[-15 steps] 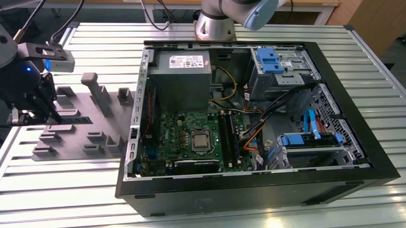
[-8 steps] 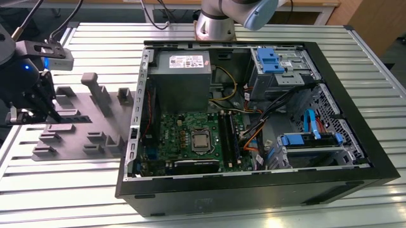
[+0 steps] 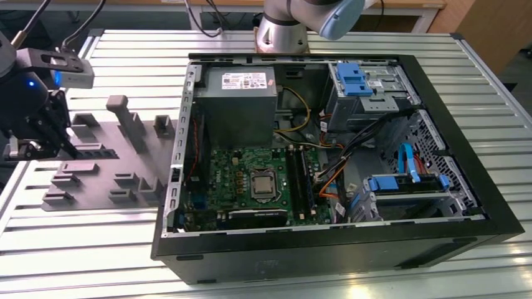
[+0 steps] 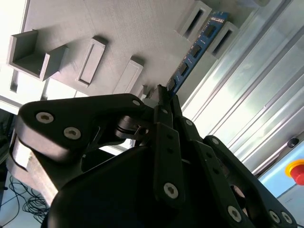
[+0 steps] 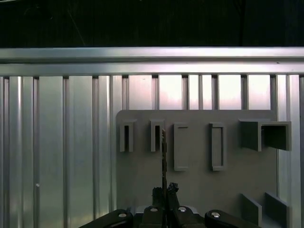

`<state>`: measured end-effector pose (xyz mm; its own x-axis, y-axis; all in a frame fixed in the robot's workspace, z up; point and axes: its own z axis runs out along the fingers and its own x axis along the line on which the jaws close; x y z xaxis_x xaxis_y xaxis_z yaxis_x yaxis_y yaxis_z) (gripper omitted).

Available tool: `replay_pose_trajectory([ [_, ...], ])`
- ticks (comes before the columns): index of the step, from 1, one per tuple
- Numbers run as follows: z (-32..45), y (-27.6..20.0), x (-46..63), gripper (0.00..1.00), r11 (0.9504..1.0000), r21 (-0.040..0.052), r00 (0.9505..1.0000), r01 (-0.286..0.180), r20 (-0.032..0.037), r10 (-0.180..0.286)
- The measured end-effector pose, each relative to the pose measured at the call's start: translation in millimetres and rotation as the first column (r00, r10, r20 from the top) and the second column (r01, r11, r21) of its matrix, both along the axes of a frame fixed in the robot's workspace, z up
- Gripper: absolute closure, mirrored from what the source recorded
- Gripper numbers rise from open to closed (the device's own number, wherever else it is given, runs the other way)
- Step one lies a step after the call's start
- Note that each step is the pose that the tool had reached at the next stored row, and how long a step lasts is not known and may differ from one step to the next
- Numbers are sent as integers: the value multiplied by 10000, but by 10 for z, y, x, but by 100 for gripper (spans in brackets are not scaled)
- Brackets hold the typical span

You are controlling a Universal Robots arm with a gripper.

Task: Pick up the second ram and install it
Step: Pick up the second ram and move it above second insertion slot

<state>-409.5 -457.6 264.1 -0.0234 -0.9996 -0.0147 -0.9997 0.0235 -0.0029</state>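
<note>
My gripper (image 3: pixel 73 151) hangs over the grey fixture plate (image 3: pixel 99 134) at the exterior view's left, beside the open computer case. Its fingers (image 4: pixel 164 111) are shut on one end of the second ram (image 4: pixel 197 47), a slim board with dark chips that reaches out from the fingertips between two fixture blocks. In the first wrist view the ram (image 5: pixel 164 152) shows edge-on as a thin dark line rising from the gripper (image 5: pixel 164 190) over the plate (image 5: pixel 199 190). Whether the stick still touches the plate I cannot tell. The long black memory slots (image 3: pixel 298 180) lie on the green motherboard inside the case.
The black computer case (image 3: pixel 332 249) lies open on the ribbed metal table (image 3: pixel 75 249), with a power supply (image 3: pixel 235 99), loose cables and blue drive brackets (image 3: pixel 399 184) inside. Raised grey blocks (image 3: pixel 121 112) stand on the plate. The arm's base (image 3: pixel 283 31) stands behind the case.
</note>
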Motion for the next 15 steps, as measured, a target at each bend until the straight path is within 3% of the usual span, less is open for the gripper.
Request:
replay_pose_trajectory([
  [15,157,0,0,86,10000,0,10000,0,1,0],
])
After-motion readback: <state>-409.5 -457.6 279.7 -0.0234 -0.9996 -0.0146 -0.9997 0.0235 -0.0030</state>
